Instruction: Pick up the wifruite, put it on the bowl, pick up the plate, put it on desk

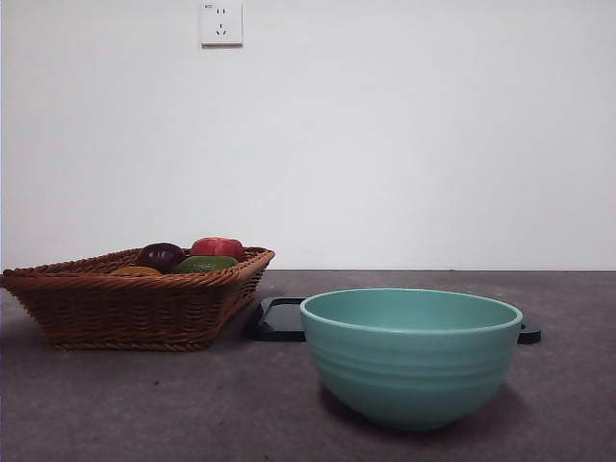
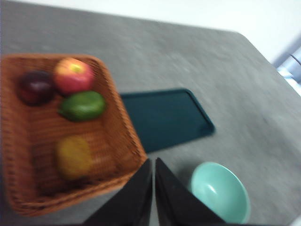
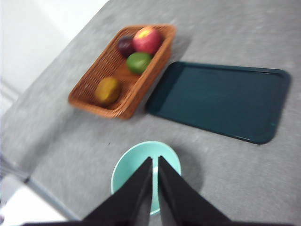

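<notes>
Even light, blurred wrist views.

4 fruits (image 3: 136, 52) (1 basket (image 3: 94, 89)), 1 bowl (image 1: 411, 371).

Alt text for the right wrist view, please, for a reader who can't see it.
The right gripper, jaws shut and empty, hangs high above the mint-green bowl on the grey desk. Beyond lie a dark tray and a wicker basket holding the wifruite and three other fruits.

The left arm's matte black 2-jawed gripper (image 2: 154, 162) shows 2 plain, smooth jaws that taper to narrow tips. The right arm's matte black 2-jawed gripper (image 3: 155, 160) looks identical: unmarked wedge-shaped jaws, broad at the base.
</notes>
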`<state>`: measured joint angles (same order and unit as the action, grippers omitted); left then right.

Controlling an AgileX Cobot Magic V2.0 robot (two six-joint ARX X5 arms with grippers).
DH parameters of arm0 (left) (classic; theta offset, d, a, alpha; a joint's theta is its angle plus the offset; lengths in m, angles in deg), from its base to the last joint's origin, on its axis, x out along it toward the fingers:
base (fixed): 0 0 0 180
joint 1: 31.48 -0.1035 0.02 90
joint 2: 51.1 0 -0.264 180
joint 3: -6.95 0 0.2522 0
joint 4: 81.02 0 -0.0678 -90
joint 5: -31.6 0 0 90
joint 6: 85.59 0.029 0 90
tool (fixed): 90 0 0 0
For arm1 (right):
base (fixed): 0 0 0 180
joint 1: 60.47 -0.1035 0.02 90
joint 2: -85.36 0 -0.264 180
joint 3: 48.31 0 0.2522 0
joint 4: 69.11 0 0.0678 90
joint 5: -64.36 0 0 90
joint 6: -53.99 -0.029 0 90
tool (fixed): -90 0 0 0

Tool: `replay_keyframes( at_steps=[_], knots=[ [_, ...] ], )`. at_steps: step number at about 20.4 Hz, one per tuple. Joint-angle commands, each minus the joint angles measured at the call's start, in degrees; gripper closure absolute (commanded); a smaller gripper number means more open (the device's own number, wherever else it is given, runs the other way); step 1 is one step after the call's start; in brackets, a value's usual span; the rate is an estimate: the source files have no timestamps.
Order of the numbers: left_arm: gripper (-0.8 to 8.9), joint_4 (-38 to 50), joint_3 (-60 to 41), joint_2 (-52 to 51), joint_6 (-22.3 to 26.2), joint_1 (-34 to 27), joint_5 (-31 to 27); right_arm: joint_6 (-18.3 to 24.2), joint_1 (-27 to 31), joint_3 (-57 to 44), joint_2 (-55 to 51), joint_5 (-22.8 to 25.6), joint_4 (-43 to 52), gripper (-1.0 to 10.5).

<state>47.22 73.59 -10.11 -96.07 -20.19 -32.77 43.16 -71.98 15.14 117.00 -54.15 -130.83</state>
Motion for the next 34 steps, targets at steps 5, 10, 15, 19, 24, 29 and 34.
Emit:
replay_keyframes(
  at_steps=[5, 10, 15, 19, 24, 29, 34],
  knots=[
    [7.99, -0.8, 1.1, 1.3, 1.0, 1.7, 1.3, 4.1, -1.1, 1.1, 0.4, 0.0, 0.3, 9.4],
    [3.49, -3.0, 1.1, 1.3, 1.0, 1.7, 1.3, 4.0, -1.1, 1.1, 0.4, 0.1, 0.3, 6.2],
    [2.26, -2.9, 1.1, 1.3, 1.0, 1.7, 1.3, 3.8, -1.1, 1.1, 0.4, 0.0, 0.3, 3.1],
    [2.40, -6.1, 2.1, 2.7, 0.5, 1.7, 0.2, 2.1, -1.1, 1.3, 0.3, -1.8, -0.4, 3.1],
    [2.58, -17.7, 10.2, 13.8, 3.9, 2.2, -7.0, 1.8, -1.1, 1.8, -0.3, -3.2, -1.3, 3.1],
    [2.58, -24.3, 22.0, 30.8, 5.1, 5.2, -15.4, 1.9, -1.1, 1.8, -2.4, -3.2, -5.8, 3.1],
    [2.59, -25.5, 30.6, 46.5, 5.6, 8.8, -21.8, 1.8, -1.1, 1.9, -5.2, -3.2, -7.9, 3.1]
  ],
)
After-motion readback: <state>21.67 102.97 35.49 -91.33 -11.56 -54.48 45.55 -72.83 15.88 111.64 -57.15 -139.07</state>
